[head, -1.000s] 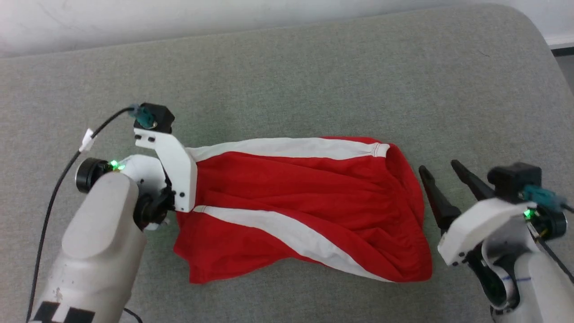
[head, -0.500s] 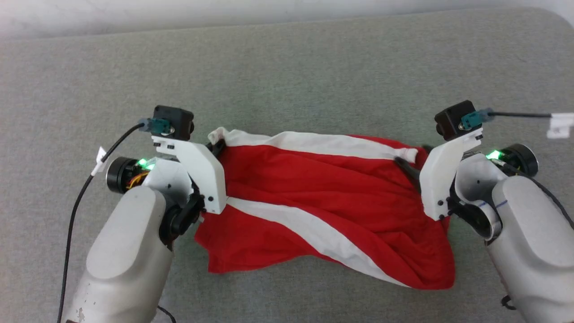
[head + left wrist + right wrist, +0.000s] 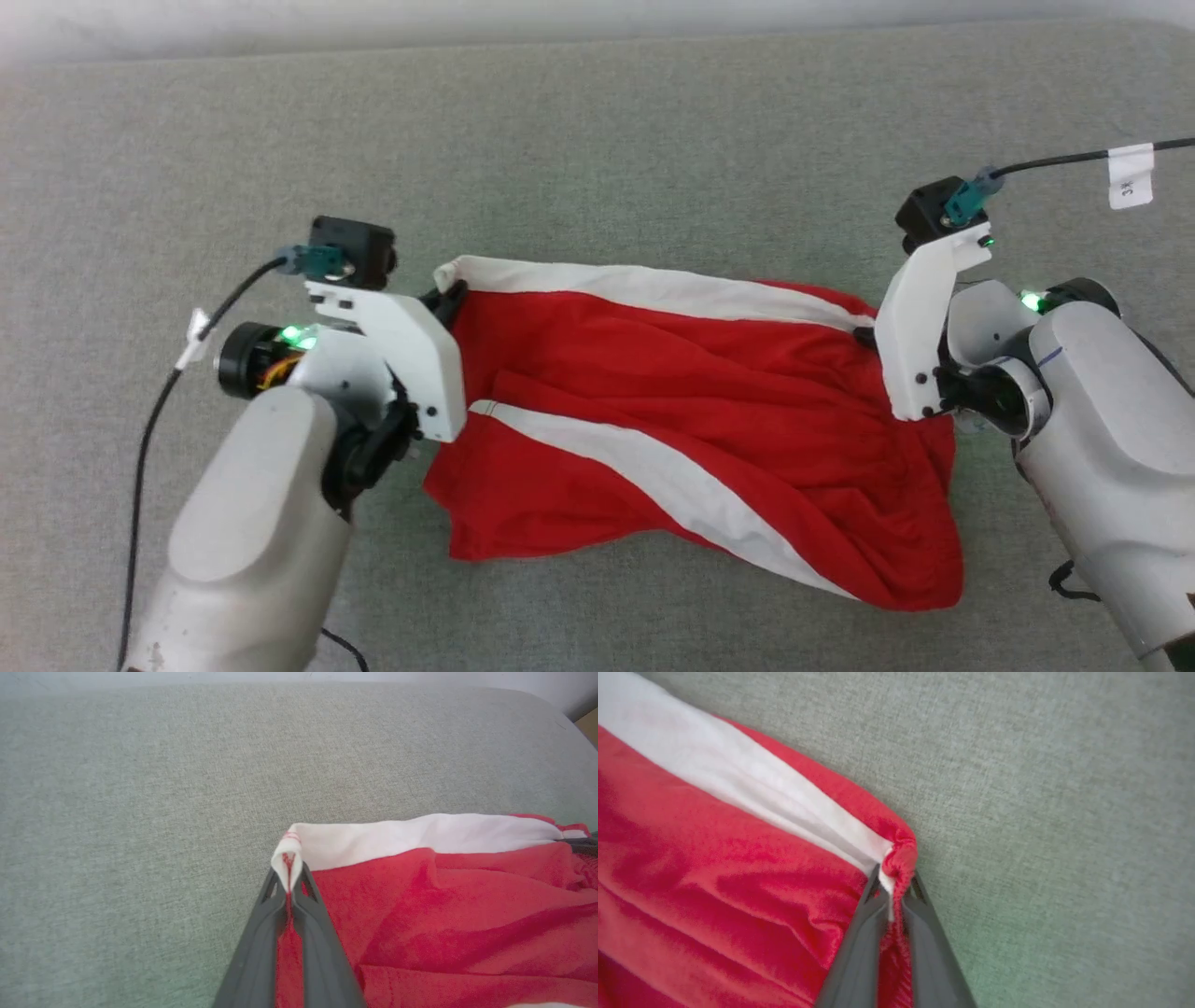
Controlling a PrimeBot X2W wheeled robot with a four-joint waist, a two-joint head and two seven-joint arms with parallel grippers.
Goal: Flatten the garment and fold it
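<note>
My left tool (image 3: 288, 877) pinches the garment (image 3: 672, 401) at the hem end of its far white stripe (image 3: 653, 285), my right tool (image 3: 893, 891) at the stripe's waistband end. It lies rumpled on the grey worktop (image 3: 597, 140); flattening seems barely begun, folding not started.

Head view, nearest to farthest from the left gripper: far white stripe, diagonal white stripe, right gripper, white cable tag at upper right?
1. Far white stripe: its left end is pinched in the left gripper.
2. Diagonal white stripe: just below it.
3. Right gripper: across the garment, at its right end.
4. Cable tag: upper right.
</note>
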